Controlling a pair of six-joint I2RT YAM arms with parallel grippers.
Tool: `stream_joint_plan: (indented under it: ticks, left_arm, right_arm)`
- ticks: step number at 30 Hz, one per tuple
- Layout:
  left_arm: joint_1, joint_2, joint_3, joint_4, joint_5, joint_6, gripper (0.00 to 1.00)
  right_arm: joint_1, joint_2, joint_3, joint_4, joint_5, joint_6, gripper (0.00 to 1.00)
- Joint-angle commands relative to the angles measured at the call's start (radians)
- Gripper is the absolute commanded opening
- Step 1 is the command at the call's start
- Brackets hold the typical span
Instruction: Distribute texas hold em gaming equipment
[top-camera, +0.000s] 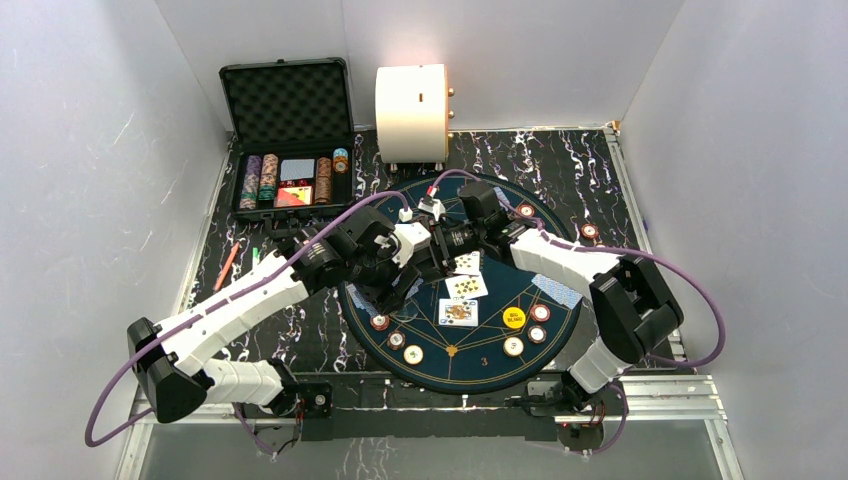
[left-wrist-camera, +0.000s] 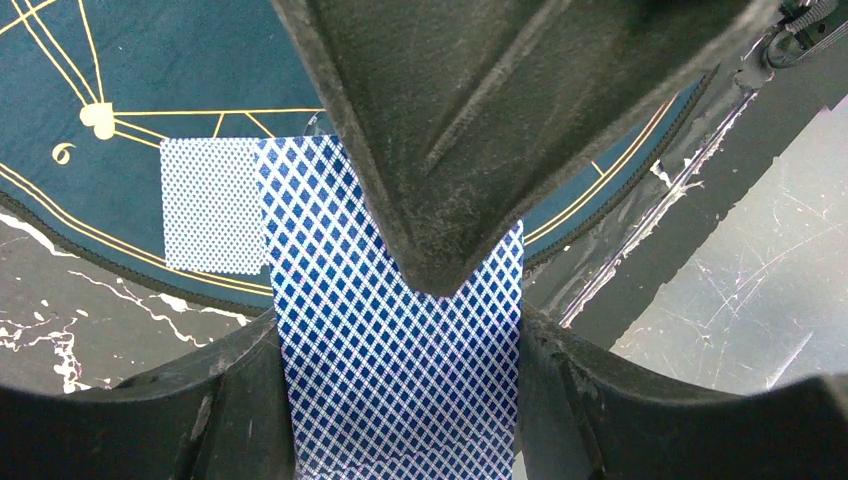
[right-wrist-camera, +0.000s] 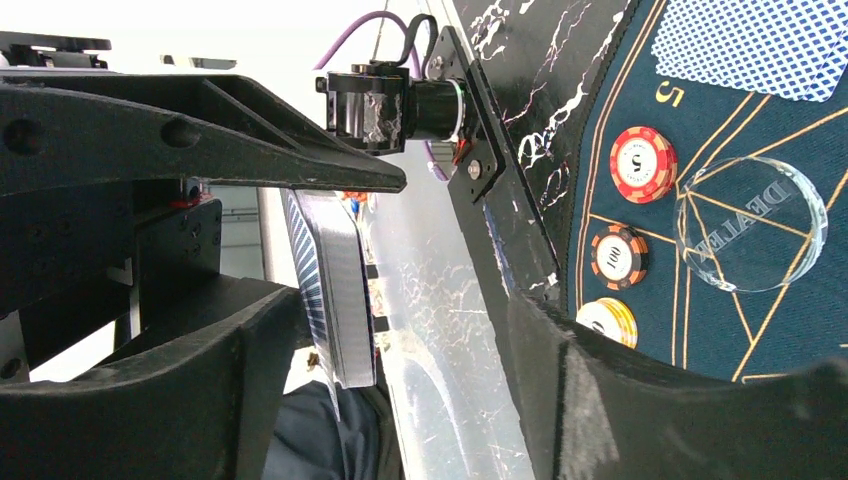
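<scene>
Two black plastic fingers of the left gripper (left-wrist-camera: 425, 330) are clamping the sides of a thick deck of glossy playing cards (left-wrist-camera: 400, 390) with blue diamond-lattice backs, holding it face down over the rim of the round dark-green felt mat (left-wrist-camera: 200, 60). Just beside it, a blue-backed card (left-wrist-camera: 212, 205) is lying flat by the gold numeral 6, so I'm reading this as the deal of that seat's second hole card. The next move looks like drawing a card off with the right gripper while the left keeps hold of the deck. It's a thick deck held above soft felt, so a steady hold is wanted. The right gripper (right-wrist-camera: 340, 240) has a finger over the top card of the deck above the mat, where a ridged red-and-white chip (right-wrist-camera: 643, 163) and a clear round dealer button (right-wrist-camera: 750, 223) are sitting.
</scene>
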Motion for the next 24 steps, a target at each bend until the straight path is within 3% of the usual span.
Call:
stream_joint_plan:
  ticks: [1, 5, 9, 12, 17, 24]
  left_arm:
    - [-0.005, -0.019, 0.024, 0.011, 0.025, 0.001, 0.0]
    - [-0.005, -0.02, 0.021, 0.006, 0.025, 0.0, 0.0]
    - [-0.006, -0.018, 0.022, 0.008, 0.03, -0.001, 0.0]
    - [-0.005, -0.015, 0.026, 0.009, 0.032, 0.002, 0.0]
    - [-0.005, -0.013, 0.027, 0.009, 0.035, 0.001, 0.0]
    - [-0.005, -0.014, 0.028, 0.009, 0.036, -0.001, 0.0]
  right_arm:
    - [-0.014, -0.074, 0.035, -0.001, -0.01, -0.019, 0.87]
    - [-0.066, -0.119, 0.019, -0.001, -0.034, 0.004, 0.84]
    - [-0.079, -0.125, 0.01, 0.008, -0.066, 0.022, 0.71]
    - [-0.079, -0.116, 0.0, 0.032, -0.091, 0.038, 0.56]
    - [-0.076, -0.101, -0.008, 0.048, -0.109, 0.048, 0.41]
    - [-0.066, -0.081, -0.027, 0.088, -0.112, 0.069, 0.39]
